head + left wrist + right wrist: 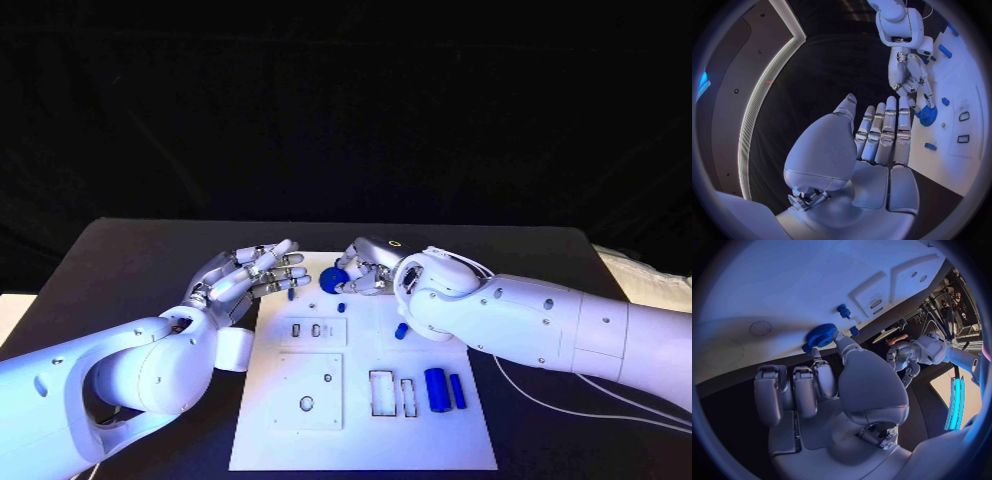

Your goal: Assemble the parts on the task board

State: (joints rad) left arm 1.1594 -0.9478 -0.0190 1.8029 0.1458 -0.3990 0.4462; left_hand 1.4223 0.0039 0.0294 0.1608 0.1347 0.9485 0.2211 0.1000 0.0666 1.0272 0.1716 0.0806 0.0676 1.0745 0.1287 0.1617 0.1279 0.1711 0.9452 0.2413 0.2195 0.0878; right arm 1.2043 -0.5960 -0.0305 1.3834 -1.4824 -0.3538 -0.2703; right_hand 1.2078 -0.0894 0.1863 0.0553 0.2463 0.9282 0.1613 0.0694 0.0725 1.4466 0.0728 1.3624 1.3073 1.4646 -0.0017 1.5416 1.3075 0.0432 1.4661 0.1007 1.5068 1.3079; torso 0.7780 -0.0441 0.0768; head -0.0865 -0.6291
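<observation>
The white task board (361, 410) lies in the middle of the black table. At its far edge my right hand (371, 267) pinches a round blue gear (333, 280) between thumb and a finger; the right wrist view shows the gear (821, 335) close over the board (786, 285). My left hand (254, 273) hovers beside the board's far left corner, fingers straight and apart, holding nothing. Small blue parts lie on the board: a peg (342, 307), another (401, 330) and one by the left fingertips (293, 294). A blue cylinder (436, 388) and a blue bar (457, 390) rest at the right.
Raised white plates with slots and holes (310, 333) (307, 390) sit on the board's left half, and rectangular cut-outs (384, 393) near its middle. Cables (562, 400) trail on the table under my right arm. Bare table lies left of the board.
</observation>
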